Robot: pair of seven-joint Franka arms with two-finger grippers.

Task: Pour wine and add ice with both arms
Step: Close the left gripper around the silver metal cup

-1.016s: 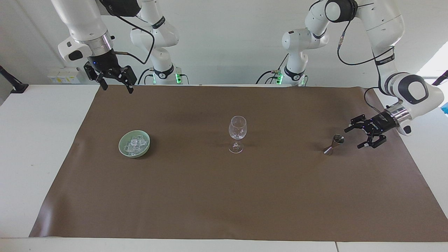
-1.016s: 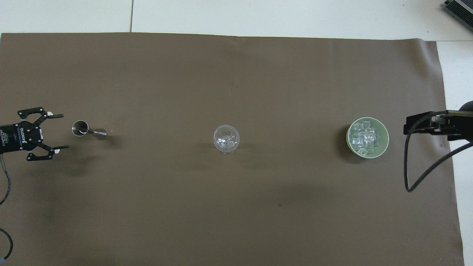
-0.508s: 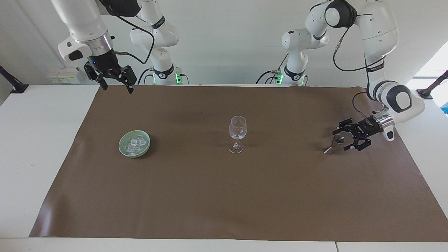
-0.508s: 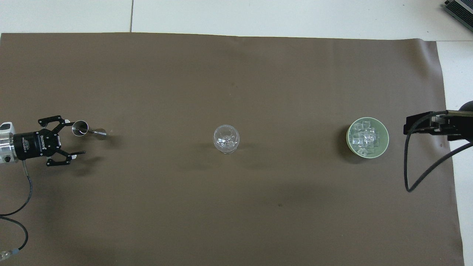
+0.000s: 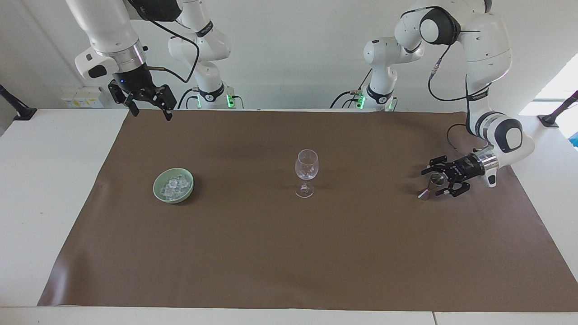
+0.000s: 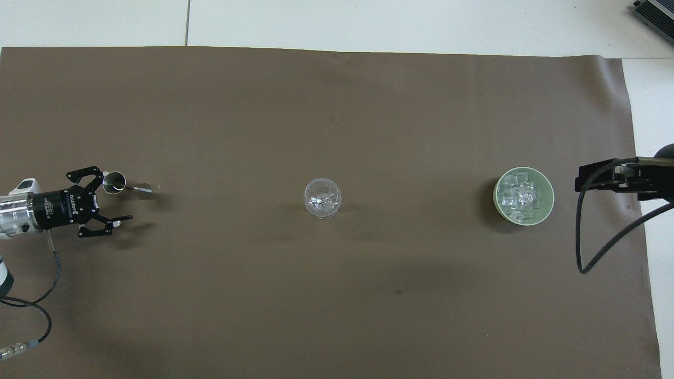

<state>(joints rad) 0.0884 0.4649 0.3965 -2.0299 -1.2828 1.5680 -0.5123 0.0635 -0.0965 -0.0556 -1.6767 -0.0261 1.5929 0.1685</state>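
- At the centre right of the facing view we see the left arm's black two-finger gripper [image 5: 434, 181] low over the brown mat [image 5: 289, 253], its fingers spread wide on either side of a small silver metal jigger [image 5: 432, 184], not closed on it.
- In the overhead view that left gripper [image 6: 117, 196] sits at the middle left of the frame, with the jigger [image 6: 120, 184] by its upper finger.
- We find the right arm's black two-finger gripper [image 5: 150, 108] waiting at the upper left of the facing view, raised over the mat's edge, fingers wide and holding nothing.
- The small clear ice cubes [image 5: 174, 186] lie heaped in a pale green round bowl [image 5: 159, 192] at centre left of the facing view, centre right of the overhead view [image 6: 520, 195].
- A clear stemmed wine glass [image 5: 306, 172] stands upright at mid-frame.
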